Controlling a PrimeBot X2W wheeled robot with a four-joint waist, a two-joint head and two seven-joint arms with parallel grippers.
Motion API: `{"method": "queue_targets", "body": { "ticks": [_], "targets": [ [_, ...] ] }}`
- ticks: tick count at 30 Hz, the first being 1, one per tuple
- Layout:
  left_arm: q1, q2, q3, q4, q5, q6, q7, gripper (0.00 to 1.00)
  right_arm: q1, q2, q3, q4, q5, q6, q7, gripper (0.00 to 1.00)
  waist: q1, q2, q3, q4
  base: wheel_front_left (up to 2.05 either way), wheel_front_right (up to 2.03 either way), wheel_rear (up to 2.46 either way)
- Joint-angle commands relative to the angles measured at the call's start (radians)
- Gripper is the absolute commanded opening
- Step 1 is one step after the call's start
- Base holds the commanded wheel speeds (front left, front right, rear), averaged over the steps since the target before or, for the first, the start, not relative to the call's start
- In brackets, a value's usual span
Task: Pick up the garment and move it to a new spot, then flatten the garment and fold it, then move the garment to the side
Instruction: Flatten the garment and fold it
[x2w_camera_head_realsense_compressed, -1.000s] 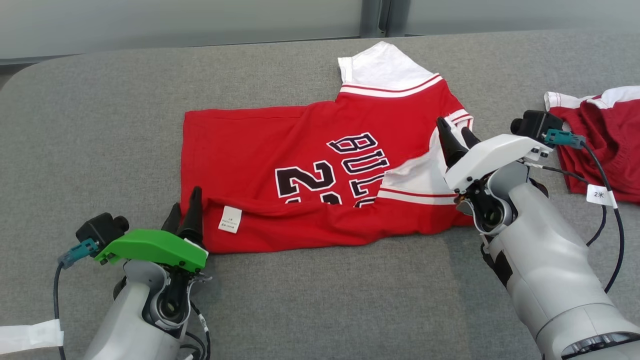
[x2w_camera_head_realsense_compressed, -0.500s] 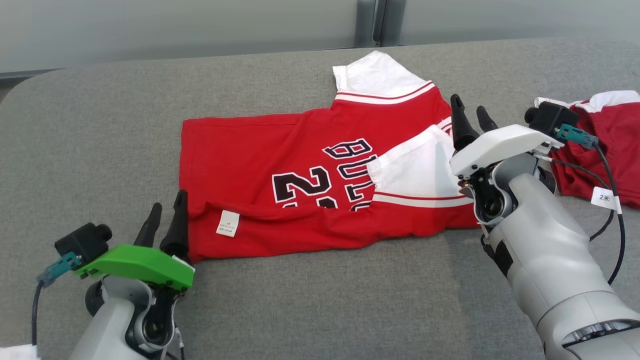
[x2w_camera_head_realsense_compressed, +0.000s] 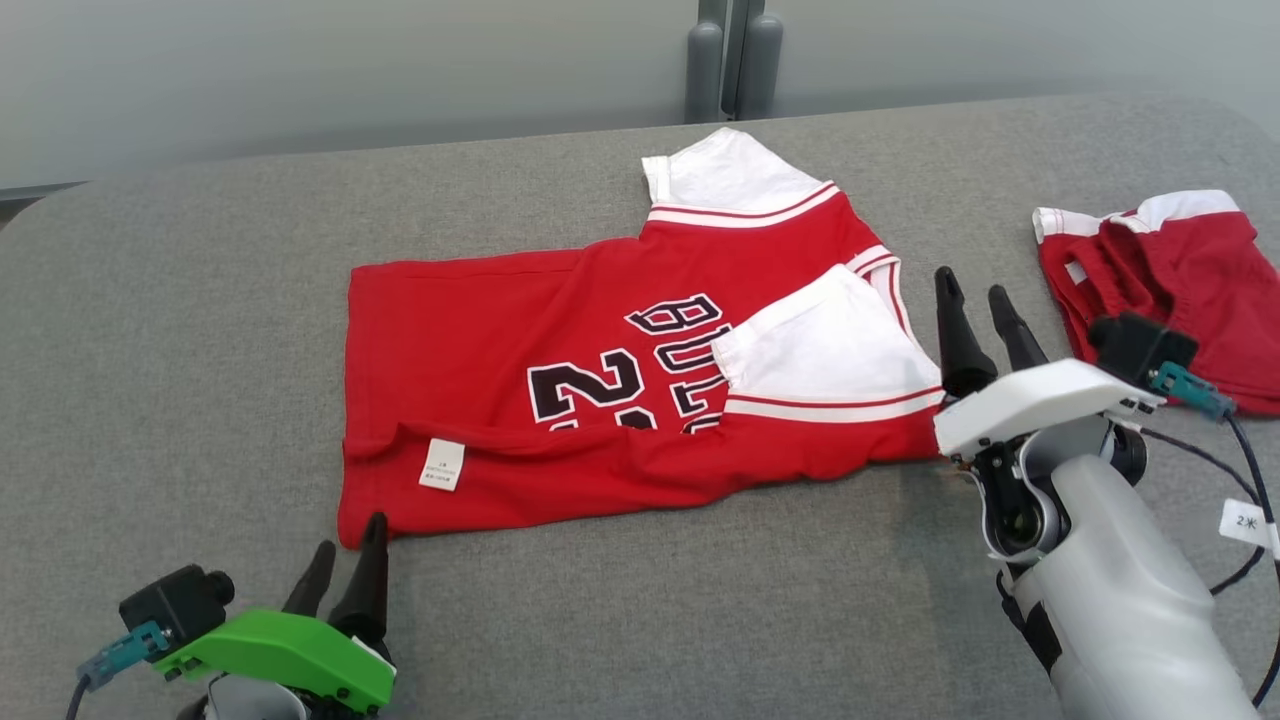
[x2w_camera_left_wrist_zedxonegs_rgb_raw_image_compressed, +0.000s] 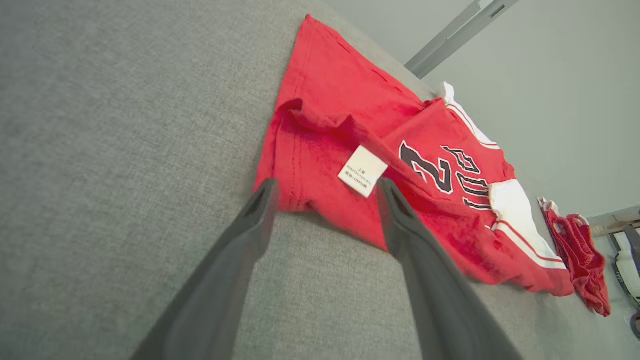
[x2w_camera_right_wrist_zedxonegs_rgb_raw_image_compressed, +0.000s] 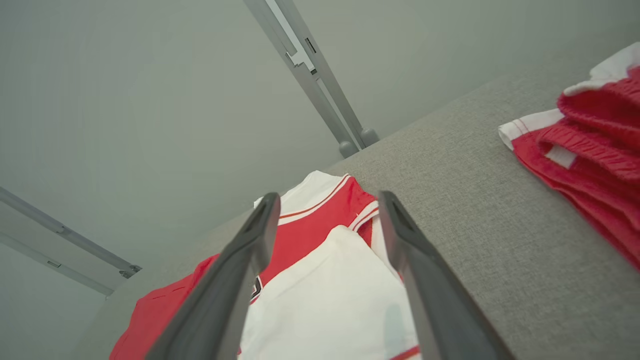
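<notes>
The garment (x2w_camera_head_realsense_compressed: 480, 330) is a red jersey with white sleeves and black lettering, lying flat on the grey table (x2w_camera_head_realsense_compressed: 200, 300). Its near long edge is folded over, with a white label (x2w_camera_head_realsense_compressed: 441, 465) facing up. One white sleeve (x2w_camera_head_realsense_compressed: 825, 350) lies folded onto the chest. My left gripper (x2w_camera_head_realsense_compressed: 350, 535) stands open just off the jersey's near left corner, touching nothing. In the left wrist view, the left gripper (x2w_camera_left_wrist_zedxonegs_rgb_raw_image_compressed: 326, 185) frames the label (x2w_camera_left_wrist_zedxonegs_rgb_raw_image_compressed: 363, 171) and hem of the garment (x2w_camera_left_wrist_zedxonegs_rgb_raw_image_compressed: 340, 100). My right gripper (x2w_camera_head_realsense_compressed: 972, 285) is open beside the jersey's right edge; the right wrist view has the right gripper (x2w_camera_right_wrist_zedxonegs_rgb_raw_image_compressed: 328, 196) above the garment (x2w_camera_right_wrist_zedxonegs_rgb_raw_image_compressed: 310, 230).
A second red garment with white trim (x2w_camera_head_realsense_compressed: 1170, 270) lies bunched at the table's right end, close behind my right wrist camera and its cable (x2w_camera_head_realsense_compressed: 1245, 470); it shows as the second red garment (x2w_camera_right_wrist_zedxonegs_rgb_raw_image_compressed: 600, 150) in the right wrist view. A grey wall with a metal post (x2w_camera_head_realsense_compressed: 730, 55) runs behind the table.
Both grippers have drawn back off the jersey toward me, empty. The white sleeve that lay under the right gripper now rests flat on the chest. The head camera has shifted too.
</notes>
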Motion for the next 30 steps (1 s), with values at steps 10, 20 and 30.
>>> {"method": "queue_targets", "body": {
  "ticks": [10,20,30],
  "targets": [
    [0.052,-0.072,0.045,-0.033,-0.152,0.052,0.075,1.00,0.191,0.032,-0.078,-0.226,-0.056,0.000,0.057,1.00,0.0000,0.0000,0.002,-0.041,0.00,0.00,0.00],
    [-0.026,-0.147,0.165,0.100,-0.302,0.022,0.065,1.00,0.253,0.049,-0.152,-0.370,-0.104,0.000,0.132,1.00,0.0000,0.0000,0.037,-0.069,0.00,0.00,0.00],
    [-0.084,-0.173,0.213,0.206,-0.319,-0.046,0.009,0.41,0.283,0.051,-0.166,-0.417,-0.086,0.000,0.156,1.00,0.0000,0.0000,0.050,-0.078,0.00,0.00,0.00]
  ]
}}
